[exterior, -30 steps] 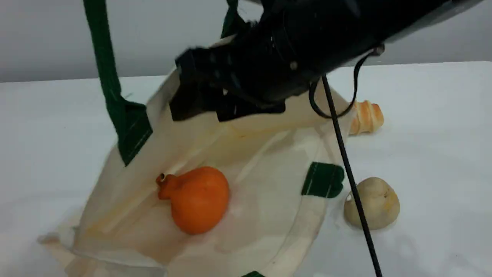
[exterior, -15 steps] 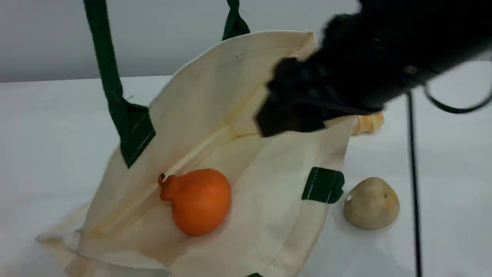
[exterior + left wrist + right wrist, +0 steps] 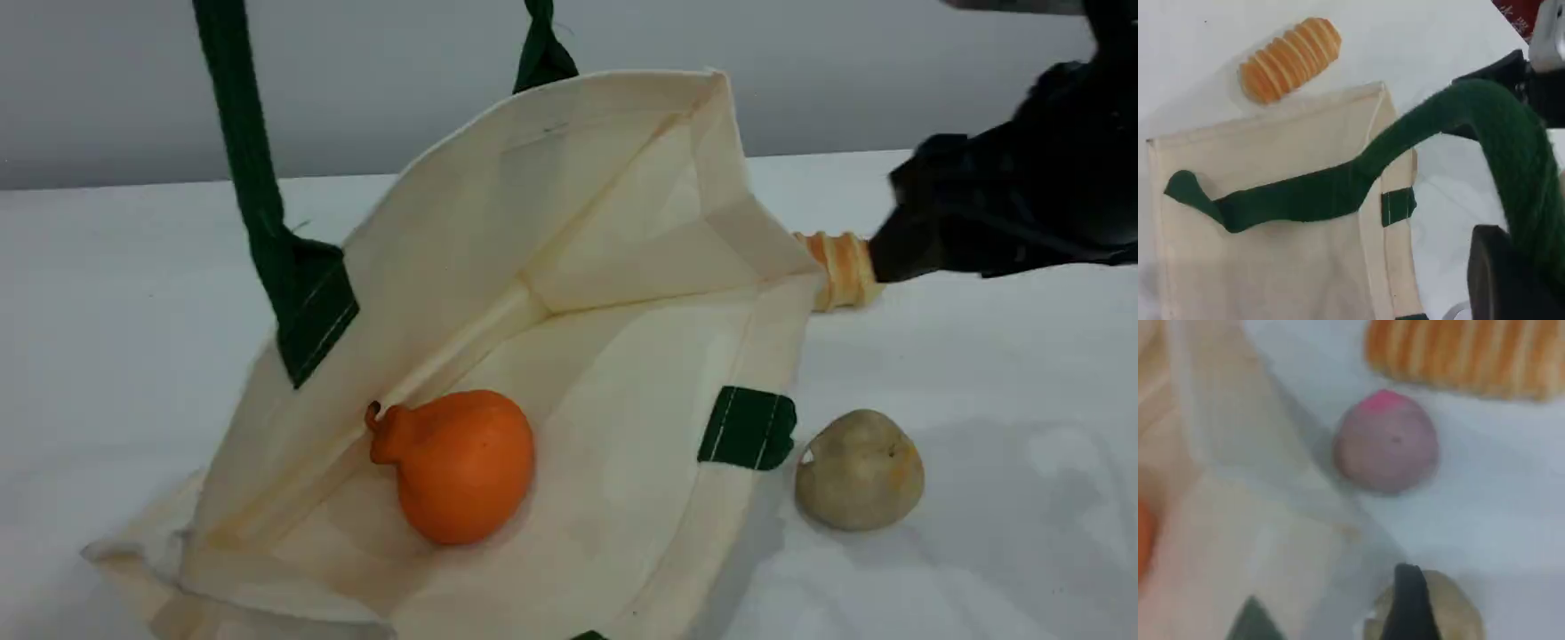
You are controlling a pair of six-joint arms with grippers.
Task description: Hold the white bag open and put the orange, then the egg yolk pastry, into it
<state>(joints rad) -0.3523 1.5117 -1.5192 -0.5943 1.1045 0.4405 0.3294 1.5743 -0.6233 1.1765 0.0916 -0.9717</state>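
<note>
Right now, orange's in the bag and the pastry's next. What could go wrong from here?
1. The egg yolk pastry lies close to the white bag rim; the open right gripper coming down could snag the canvas.
2. A pink ball and a striped bread roll sit nearby, so a wrong pick is possible.
3. The bag mouth stays open only by the green handle in the shut left gripper; a slip could collapse it over the orange.
</note>
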